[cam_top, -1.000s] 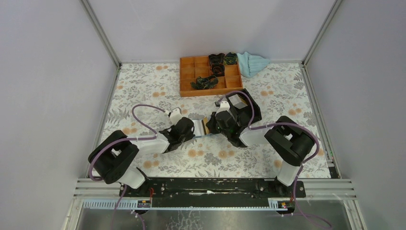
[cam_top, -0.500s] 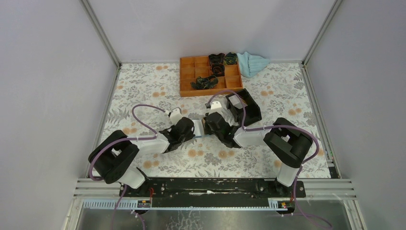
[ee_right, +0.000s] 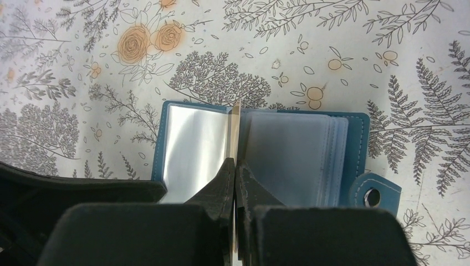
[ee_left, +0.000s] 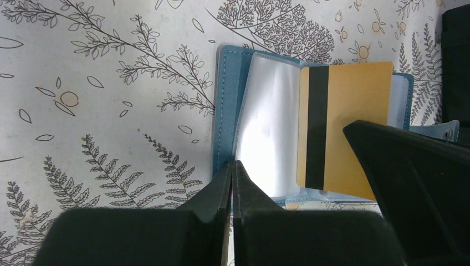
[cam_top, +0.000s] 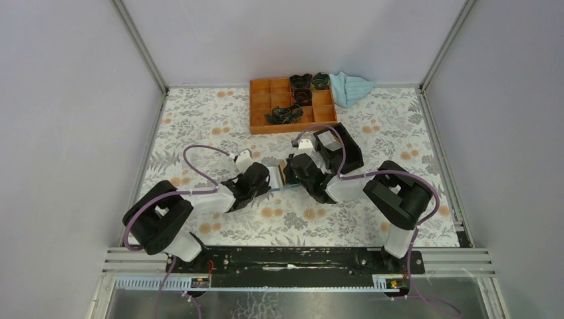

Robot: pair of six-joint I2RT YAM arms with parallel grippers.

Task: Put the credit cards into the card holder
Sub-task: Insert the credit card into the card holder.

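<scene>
1. Now almost nothing on the table [cam_top: 199, 133] has changed: the right claw [ee_right: 236, 166] still stands over the holder [ee_left: 226, 111].
2. Left claw [ee_left: 231, 170] has not shifted. It is clenched at the holder's left edge, and I cannot tell whether it nips a sleeve.
3. Holder lies open between the claws, with its clear sleeves [ee_left: 269, 122] fanned.
4. Card [ee_left: 354, 111], tan with a black stripe, is grasped by the right claw, its front edge at the holder's middle among the sleeves.
5. Judging by this, the carry is done and sliding the card into a sleeve remains.
</scene>
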